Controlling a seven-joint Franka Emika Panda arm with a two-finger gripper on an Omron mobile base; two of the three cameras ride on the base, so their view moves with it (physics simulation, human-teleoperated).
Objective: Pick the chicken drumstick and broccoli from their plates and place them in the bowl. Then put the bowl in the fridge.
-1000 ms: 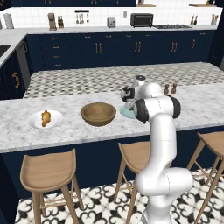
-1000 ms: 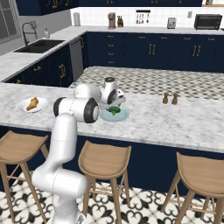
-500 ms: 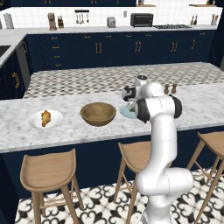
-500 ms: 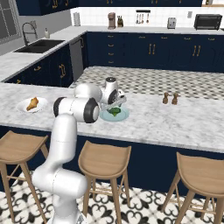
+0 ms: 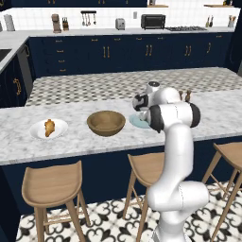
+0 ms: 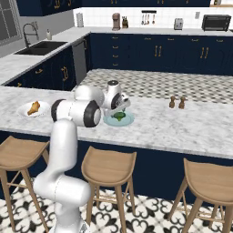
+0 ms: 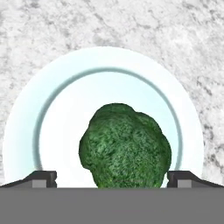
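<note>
The gripper (image 7: 112, 178) hung spread wide over the blue-green plate (image 7: 26, 131), one tip either side of the broccoli (image 7: 124, 146), seemingly not touching it. The hand view showed that gap; the right base view showed the broccoli (image 6: 119, 116) under the hand. Left of that plate sat the bowl (image 5: 106, 123), farther left the drumstick (image 5: 49, 127) on the white plate (image 5: 38, 134). Two shakers (image 6: 177, 102) stood to its right.

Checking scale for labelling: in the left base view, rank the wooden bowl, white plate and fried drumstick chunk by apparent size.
1. Round brown wooden bowl and flat white plate: similar width, too close to rank.
2. Orange-brown fried drumstick chunk: clearly smallest, lying on that plate.
</note>
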